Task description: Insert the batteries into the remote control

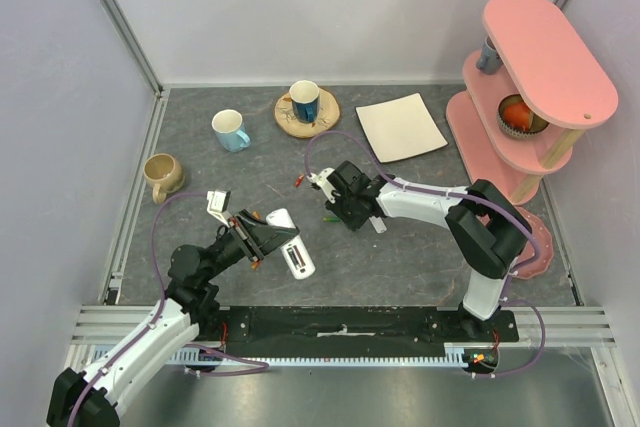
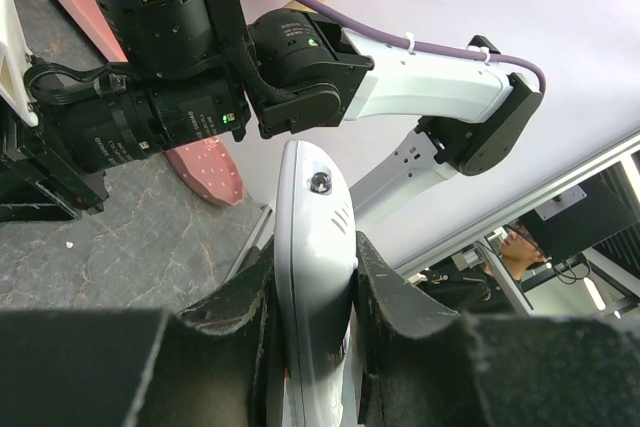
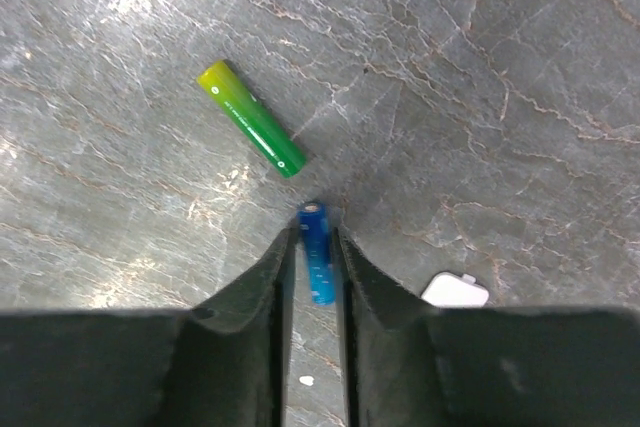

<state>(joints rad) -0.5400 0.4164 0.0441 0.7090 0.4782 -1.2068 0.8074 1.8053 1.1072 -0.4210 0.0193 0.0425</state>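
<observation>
Top view: my left tool (image 1: 272, 237) grips the remote control (image 1: 296, 257), lower centre; my right tool (image 1: 333, 217) sits low, mid-frame. Left wrist: it clamps the remote control's sides. Right wrist: blue battery (image 3: 318, 252) pinched at bottom centre, green battery (image 3: 250, 117) loose on the surface (image 3: 500, 67), upper left. I judge this mid-pickup; next I must lift and align it with the compartment.

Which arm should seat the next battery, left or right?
Right. The right claw grips the blue battery, with the green battery lying loose just ahead. The left claw is busy clamping the remote control, so it serves best as holder.
</observation>
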